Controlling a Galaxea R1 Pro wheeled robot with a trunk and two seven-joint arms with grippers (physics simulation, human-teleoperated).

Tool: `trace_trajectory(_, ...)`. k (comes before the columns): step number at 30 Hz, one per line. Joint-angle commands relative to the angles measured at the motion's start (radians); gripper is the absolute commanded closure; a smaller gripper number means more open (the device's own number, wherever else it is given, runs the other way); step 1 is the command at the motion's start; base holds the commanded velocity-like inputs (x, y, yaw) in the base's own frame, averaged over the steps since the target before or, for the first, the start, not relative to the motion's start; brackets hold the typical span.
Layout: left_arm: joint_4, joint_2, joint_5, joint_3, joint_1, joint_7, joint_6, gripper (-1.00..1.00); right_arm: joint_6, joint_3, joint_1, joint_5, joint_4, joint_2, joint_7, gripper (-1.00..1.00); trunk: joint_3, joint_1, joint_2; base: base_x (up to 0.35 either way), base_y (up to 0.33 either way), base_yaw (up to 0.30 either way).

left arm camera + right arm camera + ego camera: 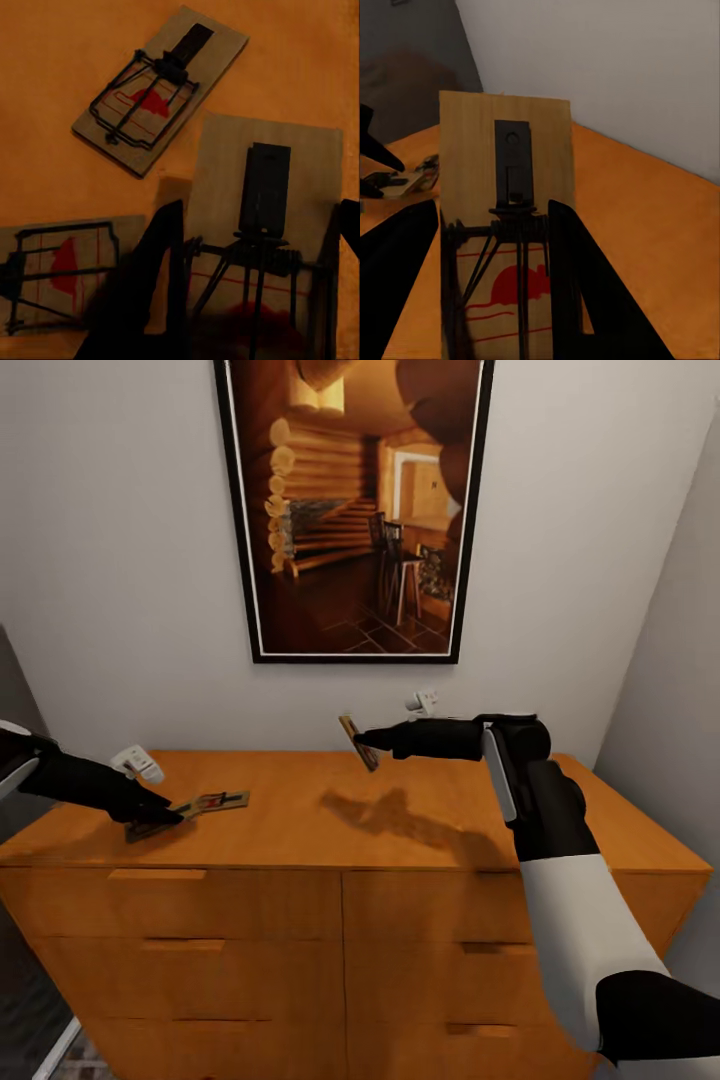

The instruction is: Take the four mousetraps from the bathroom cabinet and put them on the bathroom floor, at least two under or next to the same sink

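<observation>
The orange-brown cabinet (300, 830) stands against the wall. My right gripper (366, 740) is shut on one mousetrap (356, 741) (502, 225), held on edge in the air above the cabinet top. Down on the top near the left end, my left gripper (165, 815) (259, 247) has its fingers (150, 292) pressed against both long edges of a second mousetrap (262, 217). Two more mousetraps (161, 86) (60, 270) lie flat beside it, one showing in the head view as a mousetrap (215, 801). The sink is out of view.
A large framed picture (355, 510) hangs on the wall above the cabinet. A side wall (680, 660) closes in at the right. Drawer fronts with bar handles (170, 945) face me. A sliver of bathroom floor (75, 1060) shows at the lower left.
</observation>
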State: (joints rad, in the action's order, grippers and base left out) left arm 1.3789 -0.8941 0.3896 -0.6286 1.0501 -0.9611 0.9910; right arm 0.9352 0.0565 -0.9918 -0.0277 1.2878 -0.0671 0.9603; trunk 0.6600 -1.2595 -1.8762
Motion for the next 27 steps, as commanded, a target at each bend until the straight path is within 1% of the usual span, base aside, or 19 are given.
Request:
trace_trajectory(1, 0.000, 0.002, 0.000, -0.004, 0.002, -0.001, 0.001, 1.00, 0.005, 0.009, -0.001, -0.004, -0.007, 0.000, 0.004, 1.00, 0.001, 0.001, -0.001, -0.337, 0.000, 0.000)
trace_trajectory(2, -0.001, 0.006, 0.001, -0.009, 0.001, -0.001, 0.001, 1.00, -0.006, 0.027, -0.001, -0.006, -0.021, 0.001, 0.001, 1.00, 0.001, 0.001, -0.001, -0.337, 0.000, 0.000)
trace_trajectory(3, -0.001, 0.009, 0.001, -0.021, 0.000, -0.001, 0.001, 1.00, -0.014, 0.034, -0.001, -0.006, -0.029, 0.001, -0.002, 1.00, 0.001, 0.001, -0.001, -0.337, 0.000, 0.000)
trace_trajectory(6, -0.002, 0.022, 0.001, -0.065, -0.001, -0.001, 0.002, 1.00, -0.021, 0.040, -0.001, -0.006, -0.051, 0.001, -0.009, 1.00, 0.001, 0.001, -0.001, -0.337, 0.000, 0.000)
trace_trajectory(8, -0.005, 0.032, 0.001, -0.087, -0.001, -0.001, 0.003, 1.00, -0.024, 0.041, 0.001, -0.007, -0.079, 0.001, -0.019, 1.00, 0.001, 0.001, -0.001, -0.337, 0.000, 0.000)
trace_trajectory(10, -0.007, 0.042, 0.001, -0.096, -0.002, -0.001, 0.003, 1.00, -0.029, 0.041, 0.009, -0.007, -0.105, 0.002, -0.029, 1.00, 0.001, 0.001, -0.001, -0.337, 0.000, 0.000)
trace_trajectory(13, -0.011, 0.055, 0.004, -0.103, -0.002, -0.002, 0.006, 1.00, -0.065, 0.042, 0.027, -0.007, -0.144, 0.004, -0.043, 1.00, 0.001, 0.001, -0.001, -0.337, 0.000, 0.000)
trace_trajectory(17, -0.010, 0.077, 0.007, -0.119, -0.004, -0.002, 0.009, 1.00, -0.107, 0.042, 0.063, -0.009, -0.160, 0.009, -0.049, 1.00, 0.001, 0.001, -0.001, -0.337, 0.000, 0.000)
trace_trajectory(20, -0.011, 0.080, 0.008, -0.123, -0.004, -0.002, 0.010, 1.00, -0.111, 0.042, 0.074, -0.025, -0.161, 0.009, -0.050, 1.00, 0.001, 0.001, -0.001, -0.337, 0.000, 0.000)
trace_trajectory(23, -0.015, 0.081, 0.008, -0.125, -0.005, -0.002, 0.011, 1.00, -0.113, 0.044, 0.077, -0.056, -0.162, 0.007, -0.050, 1.00, 0.001, 0.001, -0.001, -0.337, 0.000, 0.000)
trace_trajectory(25, -0.018, 0.082, 0.008, -0.130, -0.009, -0.001, 0.010, 1.00, -0.114, 0.058, 0.083, -0.075, -0.169, 0.005, -0.050, 1.00, 0.001, 0.001, -0.001, -0.337, 0.000, 0.000)
trace_trajectory(27, -0.019, 0.083, 0.008, -0.150, -0.012, 0.001, 0.009, 1.00, -0.114, 0.074, 0.087, -0.083, -0.176, 0.006, -0.052, 1.00, 0.001, 0.001, -0.001, -0.337, 0.000, 0.000)
